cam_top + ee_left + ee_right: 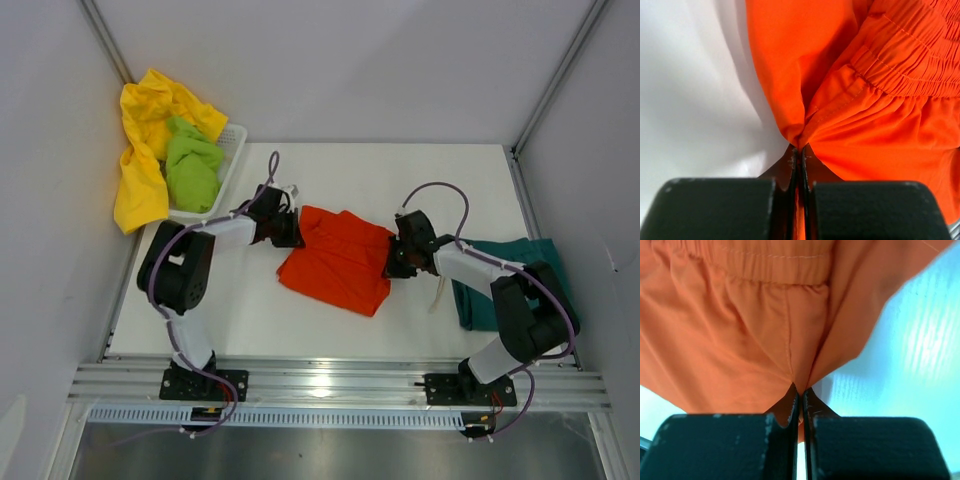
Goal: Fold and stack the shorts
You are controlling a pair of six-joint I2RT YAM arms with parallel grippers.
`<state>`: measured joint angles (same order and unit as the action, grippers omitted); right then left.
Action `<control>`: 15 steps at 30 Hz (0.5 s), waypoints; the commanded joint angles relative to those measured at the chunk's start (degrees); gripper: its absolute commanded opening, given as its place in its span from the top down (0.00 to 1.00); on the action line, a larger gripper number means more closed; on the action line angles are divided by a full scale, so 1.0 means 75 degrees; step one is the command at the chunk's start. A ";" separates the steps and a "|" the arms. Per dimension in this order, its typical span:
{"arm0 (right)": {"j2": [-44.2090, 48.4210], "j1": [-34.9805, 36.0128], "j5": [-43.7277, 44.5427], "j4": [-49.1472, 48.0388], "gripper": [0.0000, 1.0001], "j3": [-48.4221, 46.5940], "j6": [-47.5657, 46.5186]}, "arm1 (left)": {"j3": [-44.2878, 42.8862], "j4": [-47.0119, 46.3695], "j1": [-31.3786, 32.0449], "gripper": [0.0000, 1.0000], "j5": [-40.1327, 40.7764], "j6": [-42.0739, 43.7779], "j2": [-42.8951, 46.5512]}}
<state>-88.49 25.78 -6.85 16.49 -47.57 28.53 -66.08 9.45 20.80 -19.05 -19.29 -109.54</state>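
White table (250,320) w/ plain pale walls (350,60) on 3 sides, alu rail (330,383) at near edge, even light

Our left arm (176,270) and right arm (530,306) share chunky black joints, white links, a looping purple cable (440,186) each, and blocky matte-black fingers (720,210) whose thin inner edges look scuffed.

Four pairs of shorts in all: one orange-red pair (340,262), one dark teal pair (478,305), one lime green pair (192,170) and one yellow pair (145,150), though the bunched yellow heap may perhaps hide a second. One white plastic basket (232,150). Two arms, left arm (180,270) and right arm (520,310), carrying two pincers, left pincer (290,232) and right pincer (395,262). One counter (330,180)
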 commanded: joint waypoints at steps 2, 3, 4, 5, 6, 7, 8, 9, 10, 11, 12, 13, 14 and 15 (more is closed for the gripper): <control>-0.0318 0.0288 0.0256 0.0845 1.00 -0.0851 -0.0873 | 0.1599 -0.0721 0.0237 1.00 0.1295 -0.1012 0.1580; -0.0412 0.0370 0.0385 0.1010 1.00 -0.1026 -0.0956 | 0.1813 -0.0756 0.0366 1.00 0.1866 -0.1409 0.1829; -0.0517 0.0464 0.0537 0.1151 1.00 -0.1214 -0.1015 | 0.2036 -0.0757 0.0507 1.00 0.2173 -0.1587 0.2098; -0.0669 0.0616 0.0655 0.1373 0.99 -0.1517 -0.1062 | 0.2537 -0.0722 0.0868 1.00 0.2443 -0.1751 0.2542; -0.0717 0.0664 0.0725 0.1387 0.96 -0.1613 -0.1086 | 0.2681 -0.0687 0.1057 1.00 0.2794 -0.1903 0.2732; -0.0752 0.0676 0.0622 0.1329 0.91 -0.1637 -0.1097 | 0.2891 -0.0617 0.1198 1.00 0.3180 -0.2195 0.2861; -0.0752 0.0606 0.0342 0.1085 0.79 -0.1568 -0.1074 | 0.3067 -0.0604 0.1374 1.00 0.3242 -0.2314 0.2990; -0.0706 0.0559 0.0200 0.0932 0.72 -0.1498 -0.1004 | 0.3162 -0.0743 0.1387 0.93 0.3231 -0.2466 0.3131; -0.0659 0.0489 0.0048 0.0791 0.65 -0.1416 -0.0957 | 0.3314 -0.0803 0.1387 0.87 0.3196 -0.2514 0.3179; -0.0624 0.0361 -0.0290 0.0453 0.62 -0.1322 -0.0934 | 0.3338 -0.0827 0.1387 0.79 0.3196 -0.2514 0.3202; -0.0554 0.0290 -0.0421 0.0322 0.57 -0.1136 -0.0887 | 0.3327 -0.0746 0.1387 0.56 0.3219 -0.2468 0.3191; -0.0518 0.0243 -0.0538 0.0216 0.49 -0.1064 -0.0863 | 0.3292 -0.0675 0.1387 0.46 0.3231 -0.2456 0.3214; -0.0518 0.0150 -0.0702 0.0030 0.45 -0.0947 -0.0863 | 0.3303 -0.0616 0.1387 0.32 0.3254 -0.2409 0.3284; -0.0518 0.0114 -0.0738 -0.0019 0.42 -0.0923 -0.0863 | 0.3315 -0.0616 0.1387 0.25 0.3266 -0.2409 0.3354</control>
<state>-93.69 27.90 -8.43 20.49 -55.81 22.28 -41.52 6.31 31.44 2.39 -35.59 -87.05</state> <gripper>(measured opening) 0.549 0.676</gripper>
